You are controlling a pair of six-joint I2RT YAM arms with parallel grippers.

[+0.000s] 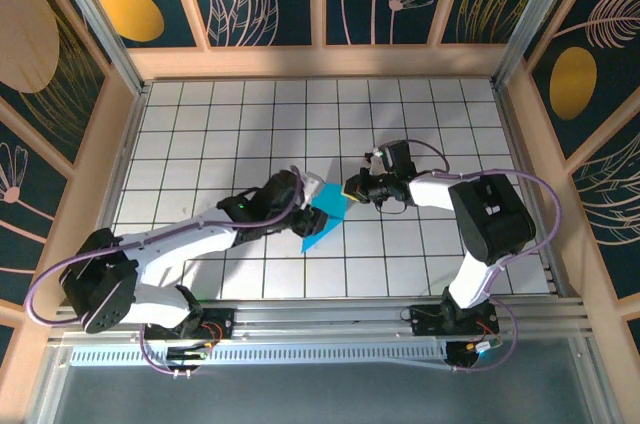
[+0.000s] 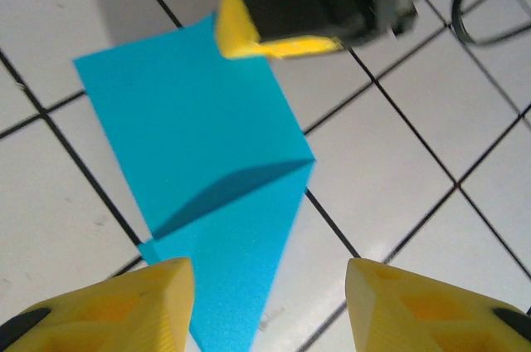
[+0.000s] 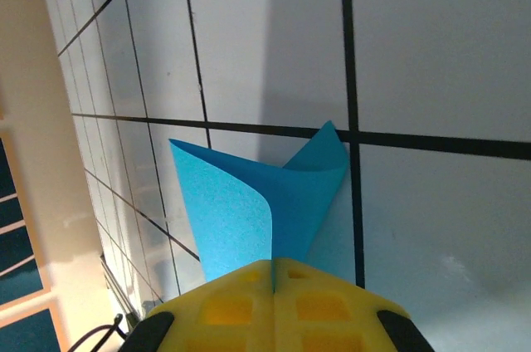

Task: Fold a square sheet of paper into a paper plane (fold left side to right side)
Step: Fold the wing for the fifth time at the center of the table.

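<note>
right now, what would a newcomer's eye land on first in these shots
The cyan-blue paper jumps out against the white tiled table, lying partly folded near its middle. The right claw is shut on one edge and holds it up in a curl. The left claw hangs open over the paper's opposite pointed end.

Overhead view facing down, wrist views close, sharing paper (image 2: 191,119)

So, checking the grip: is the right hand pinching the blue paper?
Yes, the right hand is shut on the curled edge of the blue paper.
</note>
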